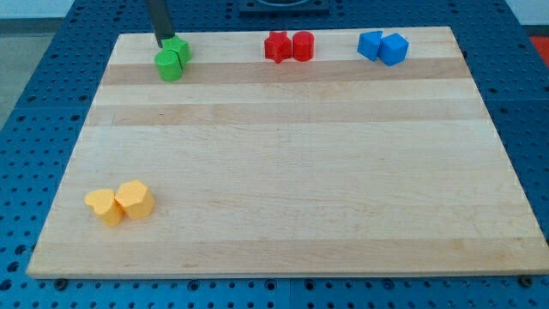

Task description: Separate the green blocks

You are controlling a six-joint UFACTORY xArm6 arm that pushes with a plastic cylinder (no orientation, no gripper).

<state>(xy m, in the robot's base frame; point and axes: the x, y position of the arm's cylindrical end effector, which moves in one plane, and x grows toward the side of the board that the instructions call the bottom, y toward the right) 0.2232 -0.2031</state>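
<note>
Obstacles along top edge: touching green blocks (172, 59) with my tip (162, 41) just behind, red pair (289, 46), blue pair (383, 46). Yellow pair (120, 202) near bottom-left corner. Wide open passage across centre and bottom-right.

I can read no text, label, brand, number or sign anywhere here: none on the wooden board (283, 154), none on any coloured block, and none on the blue perforated table (34, 94) around it.
</note>
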